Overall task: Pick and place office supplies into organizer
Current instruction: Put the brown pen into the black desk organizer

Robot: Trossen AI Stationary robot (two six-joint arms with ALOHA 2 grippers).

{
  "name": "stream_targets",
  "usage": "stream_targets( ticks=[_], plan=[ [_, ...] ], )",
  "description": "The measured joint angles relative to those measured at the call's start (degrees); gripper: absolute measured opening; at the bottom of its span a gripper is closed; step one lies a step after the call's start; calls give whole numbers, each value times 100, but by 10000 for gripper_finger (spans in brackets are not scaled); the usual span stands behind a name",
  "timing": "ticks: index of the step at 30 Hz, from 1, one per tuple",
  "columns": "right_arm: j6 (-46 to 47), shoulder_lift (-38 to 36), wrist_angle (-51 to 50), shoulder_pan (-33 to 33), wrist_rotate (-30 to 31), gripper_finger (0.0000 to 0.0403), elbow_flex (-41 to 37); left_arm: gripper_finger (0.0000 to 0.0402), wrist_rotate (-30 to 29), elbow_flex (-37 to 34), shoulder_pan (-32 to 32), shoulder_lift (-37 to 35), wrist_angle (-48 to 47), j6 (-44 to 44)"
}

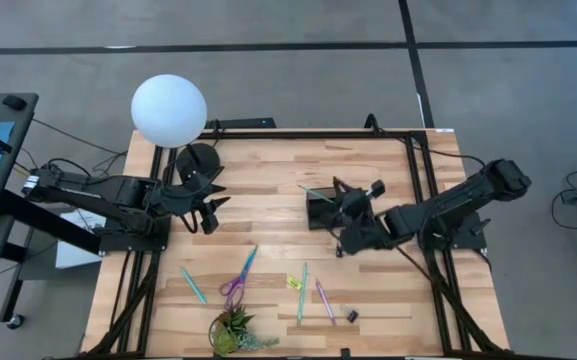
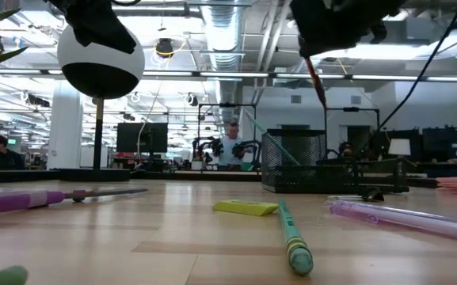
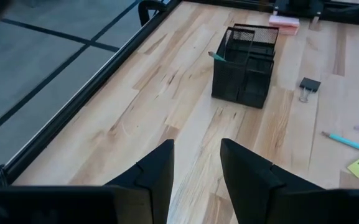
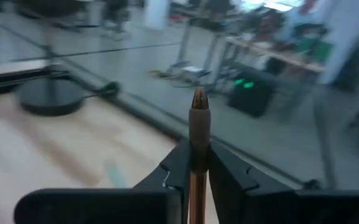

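With the organizer (image 1: 323, 208) standing mid-table beneath it, the pen (image 4: 198, 124) pinched upright in the right gripper (image 4: 196, 163) should be lowered point-first into the taller compartment, while the left gripper (image 3: 196, 163) is held slack nearby.

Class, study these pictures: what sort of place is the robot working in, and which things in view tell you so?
Probably a large open robotics lab or workshop. Bare silver ceiling ducts run overhead, more dark robot arm rigs stand on benches beyond the light wooden table, and a seated person works far back.
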Motion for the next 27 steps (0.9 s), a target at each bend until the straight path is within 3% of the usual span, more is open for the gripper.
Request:
stream_targets(
  ticks=[3, 8, 14, 22, 27],
  plan=[
    [-346, 4, 266, -433, -74, 36, -2, 128, -3, 0, 0, 0, 0, 11],
    [-810, 239, 802, -925, -1041, 21, -11, 128, -3, 0, 0, 0, -75, 22],
    [-863, 837, 1101, -1094, -1443, 37, -1, 128, -5, 0, 0, 0, -134, 48],
    [-838, 1456, 1131, -1057, -2245, 30, -2, 128, -5, 0, 0, 0, -273, 153],
    [-834, 1519, 1150, -1008, -2323, 61, -2, 128, -5, 0, 0, 0, -267, 152]
  ],
)
